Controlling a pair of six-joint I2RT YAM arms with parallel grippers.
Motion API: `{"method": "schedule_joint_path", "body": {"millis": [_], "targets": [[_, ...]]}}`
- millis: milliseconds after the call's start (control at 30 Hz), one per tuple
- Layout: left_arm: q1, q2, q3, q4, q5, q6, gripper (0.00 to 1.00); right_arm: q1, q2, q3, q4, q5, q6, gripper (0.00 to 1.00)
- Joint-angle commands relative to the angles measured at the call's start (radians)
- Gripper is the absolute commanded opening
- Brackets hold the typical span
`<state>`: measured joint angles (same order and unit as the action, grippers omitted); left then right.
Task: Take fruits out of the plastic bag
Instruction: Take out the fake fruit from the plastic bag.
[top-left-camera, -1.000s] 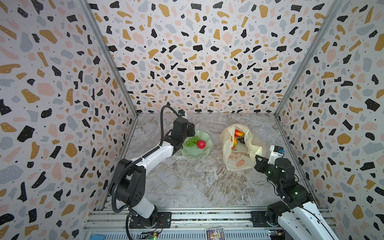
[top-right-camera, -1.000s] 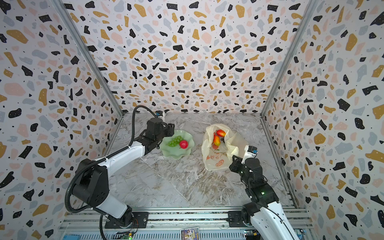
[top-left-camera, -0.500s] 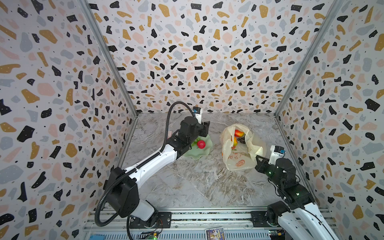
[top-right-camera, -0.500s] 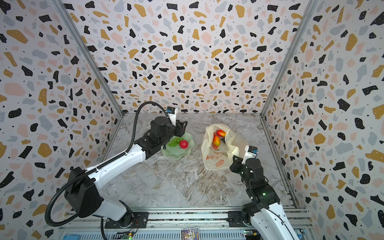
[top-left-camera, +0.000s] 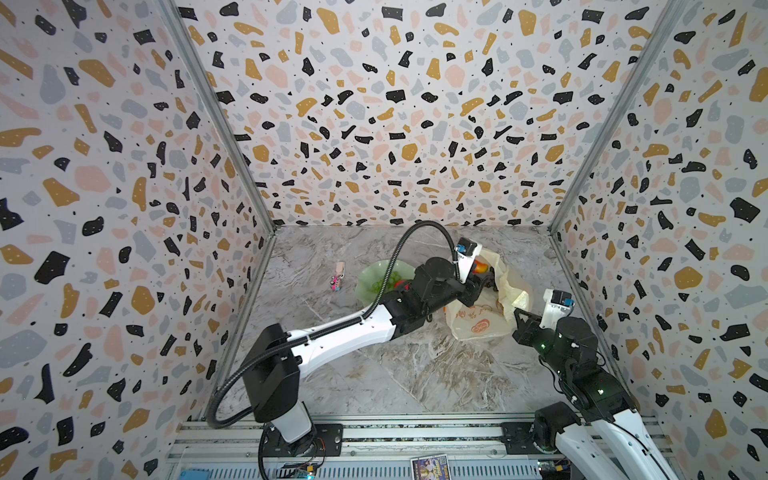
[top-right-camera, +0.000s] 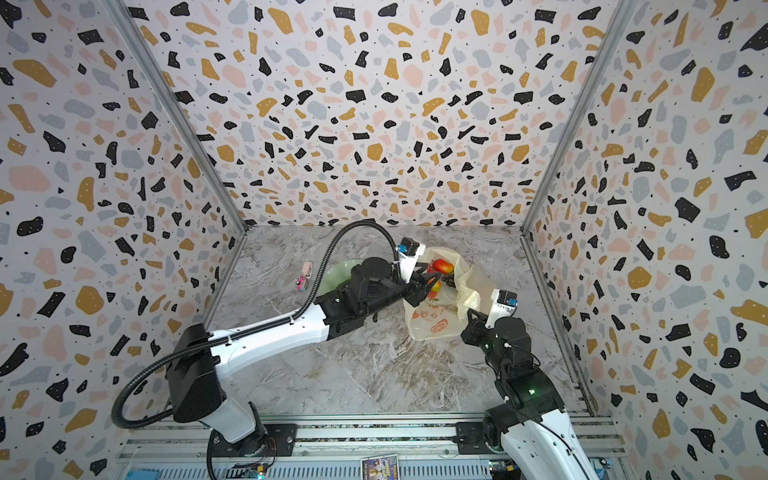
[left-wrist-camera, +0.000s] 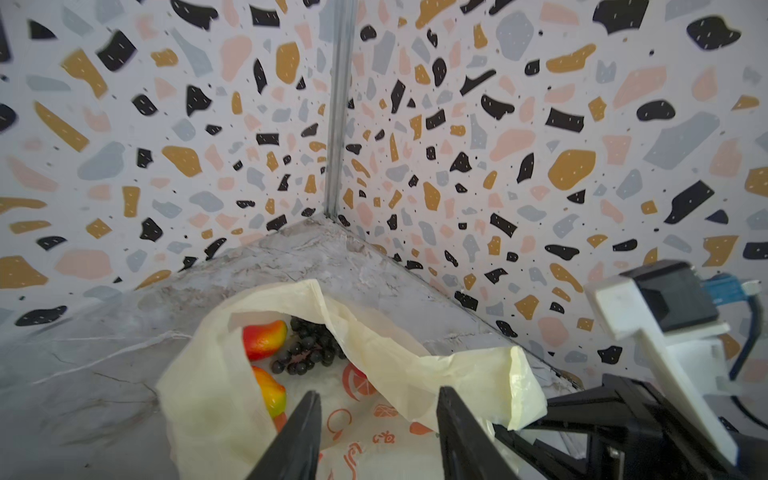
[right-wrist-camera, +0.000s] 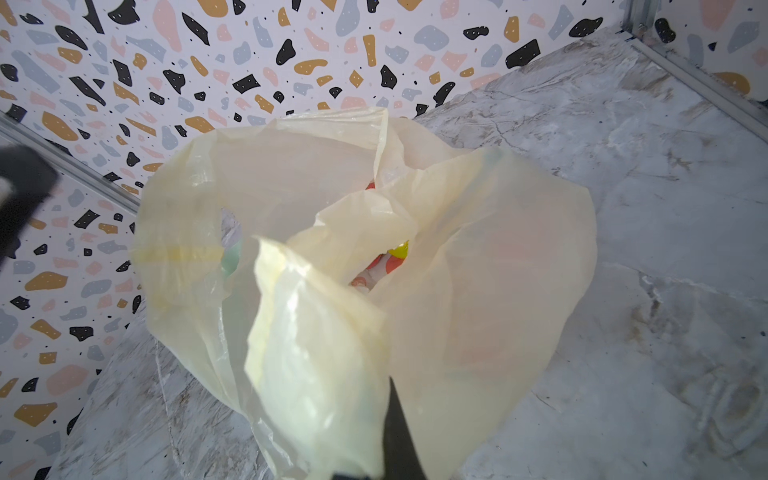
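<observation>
Your right end effector (top-left-camera: 519, 316) pinches the bag (left-wrist-camera: 415, 365) by the right edge of the surface (top-left-camera: 415, 374). Your left end effector (left-wrist-camera: 378, 399) is spread and empty at its mouth. Next, reach in and close on a peach (left-wrist-camera: 264, 338) or the grapes (left-wrist-camera: 307, 349).

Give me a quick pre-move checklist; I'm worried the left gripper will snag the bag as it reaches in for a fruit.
1. Bag mouth held open: ok. The right gripper is shut on the plastic bag at its edge.
2. Jaws ready: ok. The left gripper is open and empty at the mouth.
3. Fruit visible: ok. A black grape bunch and two red-yellow pieces lie inside.
4. Snag-free path: cannot tell. A bag fold hangs close beside the jaws.
5. Room on plate: cannot tell. The left arm hides much of it.
</observation>
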<state>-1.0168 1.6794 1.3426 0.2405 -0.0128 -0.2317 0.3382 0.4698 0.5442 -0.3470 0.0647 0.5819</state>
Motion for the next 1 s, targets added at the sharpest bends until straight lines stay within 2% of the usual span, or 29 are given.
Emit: {"method": "schedule_joint_path", "body": {"millis": [0,100,267,567,733,967], "targets": [[-0.035,0.065,0.048,0.09,0.042,-0.041,0.47,0.005,-0.022,0.001,0.031,0.042,-0.034,0.0],[-0.047,0.132,0.109,0.073,0.056,-0.057,0.45,0.005,-0.036,0.004,0.038,0.054,-0.058,0.0],[-0.063,0.227,0.185,0.017,0.019,-0.03,0.44,0.004,-0.053,0.017,0.02,0.092,-0.081,0.0],[-0.063,0.272,0.114,0.04,-0.027,0.053,0.44,0.004,-0.113,-0.001,0.032,0.132,-0.086,0.0],[-0.062,0.283,0.029,0.164,-0.069,0.077,0.46,0.004,-0.088,-0.003,0.046,0.102,-0.087,0.0],[-0.062,0.368,0.092,0.152,-0.027,0.078,0.46,0.005,-0.097,0.013,0.039,0.113,-0.102,0.0]]}}
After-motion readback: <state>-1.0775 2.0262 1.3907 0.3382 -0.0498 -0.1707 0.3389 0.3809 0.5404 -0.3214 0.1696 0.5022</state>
